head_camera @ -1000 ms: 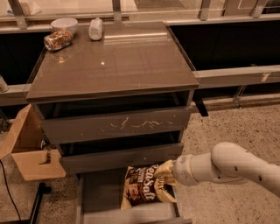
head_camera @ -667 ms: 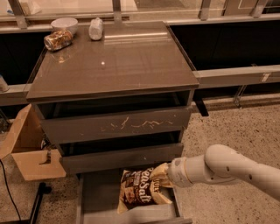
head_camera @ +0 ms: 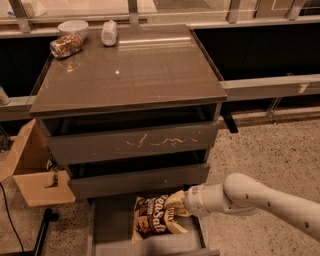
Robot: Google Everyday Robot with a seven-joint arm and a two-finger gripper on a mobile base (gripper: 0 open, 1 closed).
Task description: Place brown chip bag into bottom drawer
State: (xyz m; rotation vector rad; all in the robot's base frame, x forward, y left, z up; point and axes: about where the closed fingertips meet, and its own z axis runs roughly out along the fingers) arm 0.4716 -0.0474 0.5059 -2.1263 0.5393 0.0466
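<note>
Clasping brown chip bag [head_camera: 154,220] leftward, tool [head_camera: 184,203] overhangs bottom drawer [head_camera: 111,227].

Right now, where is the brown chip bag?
Low in the camera view, centre: the brown chip bag sits over the open bottom drawer, with the gripper at its upper right end.

We take this for an office or lab building, not a home: a speckled terrazzo floor [head_camera: 270,150], metal railing posts [head_camera: 132,10] along the back, a plain grey drawer cabinet [head_camera: 130,75], an open cardboard box [head_camera: 35,185] beside it. The gripper [head_camera: 184,202] sits low at the cabinet's foot, over the bottom drawer [head_camera: 112,230].
</note>
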